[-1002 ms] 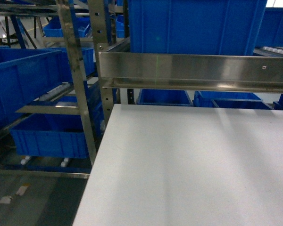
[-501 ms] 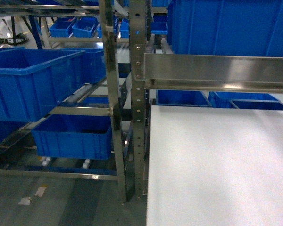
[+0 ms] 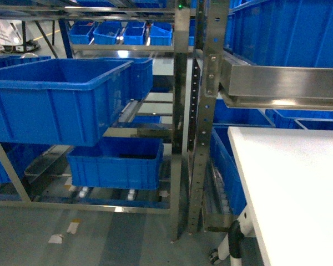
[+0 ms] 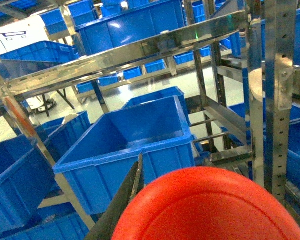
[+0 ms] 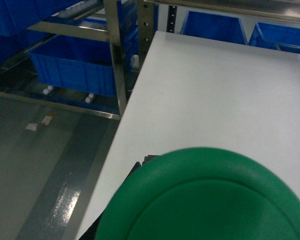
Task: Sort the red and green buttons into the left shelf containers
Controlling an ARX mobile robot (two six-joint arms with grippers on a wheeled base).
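- The steel shelf rack [image 3: 180,111] fills the left of the head view, its perforated uprights rising beside the white table [image 3: 299,188].
- A large deep bright-blue plastic bin [image 3: 55,100] sits on the rack's upper level, and a second blue bin [image 3: 116,162] sits lower down.
- Neither arm shows in the head view.
- The left wrist view looks over the red mushroom-cap button [image 4: 215,207], very close to the lens, towards an open blue bin [image 4: 135,145]; one dark finger [image 4: 122,200] lies against the cap, so the fingers look pinched on it.
- The green mushroom-cap button [image 5: 210,197] fills the right wrist view above the table's edge [image 5: 140,125]; whether those fingers are pressed on it I cannot tell.
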